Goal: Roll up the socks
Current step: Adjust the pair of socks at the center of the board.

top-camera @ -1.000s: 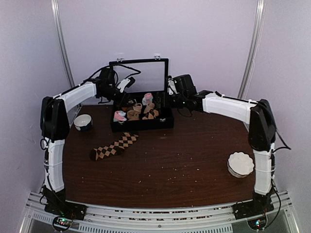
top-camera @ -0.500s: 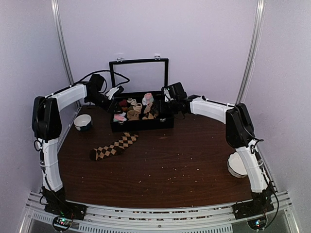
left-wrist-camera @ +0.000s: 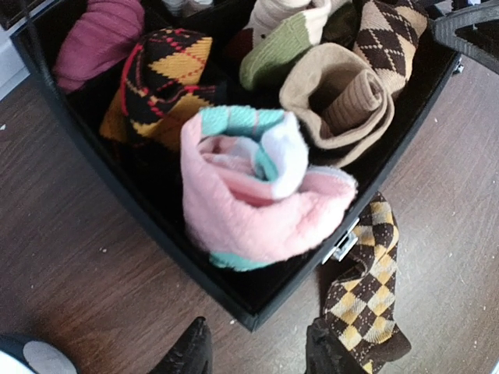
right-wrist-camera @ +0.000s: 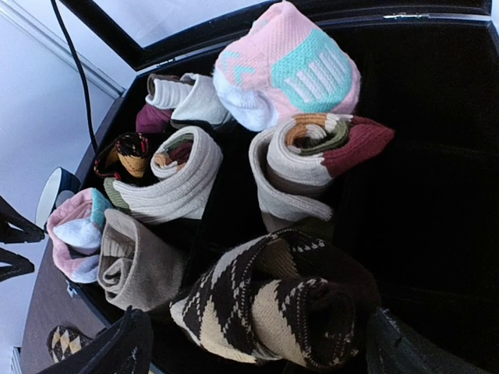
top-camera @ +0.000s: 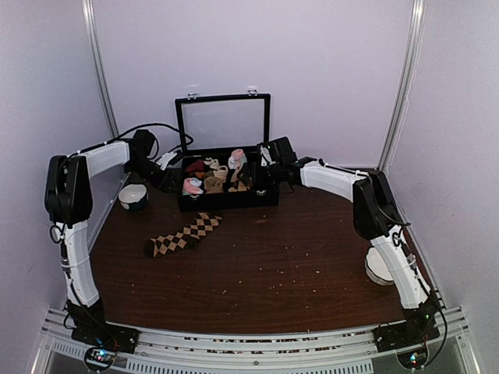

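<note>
The dark brown socks with tan argyle diamonds (top-camera: 184,236) lie flat and stretched out on the table in front of the black box (top-camera: 226,202). One end shows in the left wrist view (left-wrist-camera: 363,290), right beside the box's front corner (left-wrist-camera: 257,310). My left gripper (left-wrist-camera: 261,358) is open and empty, low over the table at the box's left front corner (top-camera: 168,179). My right gripper (right-wrist-camera: 261,354) is open above the right part of the box (top-camera: 263,173), its fingers either side of a brown and cream argyle roll (right-wrist-camera: 284,312).
The box holds several sock rolls: pink and teal (left-wrist-camera: 253,199), tan (left-wrist-camera: 343,101), maroon (left-wrist-camera: 97,35), white (right-wrist-camera: 175,183). Its lid (top-camera: 224,121) stands open behind. A dark-rimmed bowl (top-camera: 132,195) sits at the left, and a white bowl (top-camera: 378,269) at the right, partly behind my right arm.
My left gripper has moved left and down, from above the box's back left to its left front corner. My right arm has folded inward and its gripper has moved a little left over the box.
</note>
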